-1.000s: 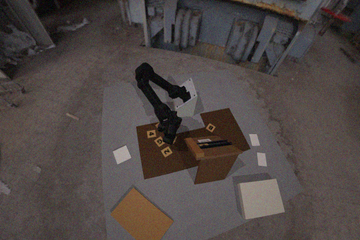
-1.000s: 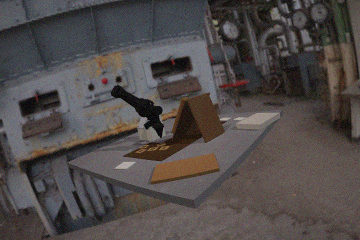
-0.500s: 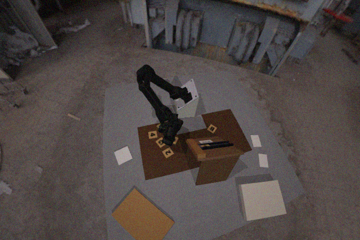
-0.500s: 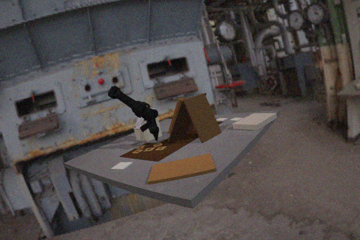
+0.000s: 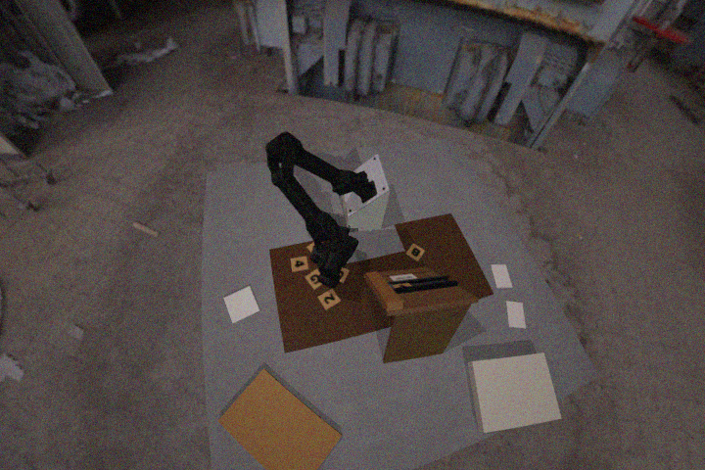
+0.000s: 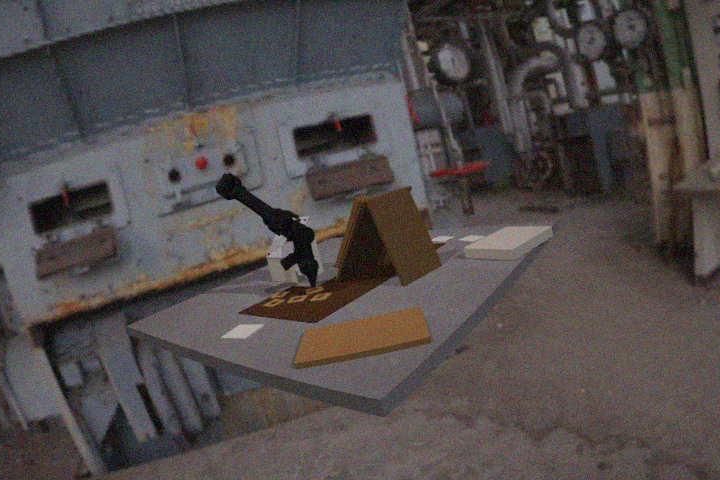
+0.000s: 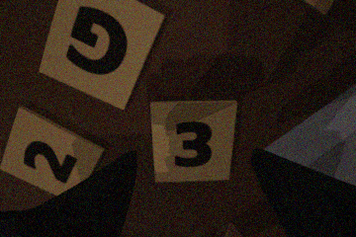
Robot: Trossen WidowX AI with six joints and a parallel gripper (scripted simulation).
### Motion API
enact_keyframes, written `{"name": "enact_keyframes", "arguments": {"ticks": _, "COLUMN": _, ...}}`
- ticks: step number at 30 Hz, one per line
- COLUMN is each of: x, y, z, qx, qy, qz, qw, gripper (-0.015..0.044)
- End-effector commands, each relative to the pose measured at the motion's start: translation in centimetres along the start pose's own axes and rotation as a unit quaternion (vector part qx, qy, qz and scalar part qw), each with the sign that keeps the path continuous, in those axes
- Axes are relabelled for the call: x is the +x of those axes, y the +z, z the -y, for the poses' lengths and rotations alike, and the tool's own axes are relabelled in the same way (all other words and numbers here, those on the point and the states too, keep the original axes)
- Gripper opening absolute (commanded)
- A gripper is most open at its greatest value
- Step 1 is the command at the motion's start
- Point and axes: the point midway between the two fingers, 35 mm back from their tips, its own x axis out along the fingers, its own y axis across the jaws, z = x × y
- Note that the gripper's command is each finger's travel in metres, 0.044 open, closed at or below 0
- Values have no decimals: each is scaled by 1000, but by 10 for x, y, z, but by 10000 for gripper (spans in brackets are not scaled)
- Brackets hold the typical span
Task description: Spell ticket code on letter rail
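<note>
My gripper (image 5: 330, 283) (image 6: 313, 284) (image 7: 196, 151) is open and low over the 3 tile (image 7: 162, 148) (image 5: 344, 274), one finger on each side of it, nothing held. The 3 is upright in the wrist view. The 2 tile (image 5: 328, 300) (image 7: 49, 158) and the G tile (image 5: 312, 278) (image 7: 104, 46) lie beside it, turned. A 4 tile (image 5: 299, 263) lies farther left; another tile is mostly hidden by the arm. The sloped board (image 5: 434, 301) (image 6: 404, 237) carries the black rail (image 5: 428, 285), with a tan tile showing at its left part, letter unreadable. The ticket (image 5: 401, 277) above is too small to read.
A brown mat (image 5: 304, 332) lies under the loose tiles and board. A tile (image 5: 415, 252) marked B or 8 lies behind the board. The pale arm base (image 5: 371, 214) is at the back. An orange slab (image 5: 281, 421), a cream block (image 5: 514, 393) and white cards (image 5: 241, 304) lie around.
</note>
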Motion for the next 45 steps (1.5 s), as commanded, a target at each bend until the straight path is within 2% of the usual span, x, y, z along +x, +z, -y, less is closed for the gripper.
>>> {"name": "enact_keyframes", "arguments": {"ticks": 1, "x": 1, "y": -1, "z": 1, "qx": -5, "qy": -2, "qz": -1, "qw": 1000, "gripper": 340}}
{"name": "enact_keyframes", "arguments": {"ticks": 18, "x": 20, "y": -1, "z": 1, "qx": -5, "qy": -2, "qz": -1, "qw": 1000, "gripper": 340}}
{"name": "enact_keyframes", "arguments": {"ticks": 37, "x": 20, "y": -1, "z": 1, "qx": -5, "qy": -2, "qz": -1, "qw": 1000, "gripper": 340}}
{"name": "enact_keyframes", "arguments": {"ticks": 38, "x": 20, "y": -1, "z": 1, "qx": -5, "qy": -2, "qz": -1, "qw": 1000, "gripper": 314}}
{"name": "enact_keyframes", "arguments": {"ticks": 45, "x": 20, "y": -1, "z": 1, "qx": -5, "qy": -2, "qz": -1, "qw": 1000, "gripper": 267}}
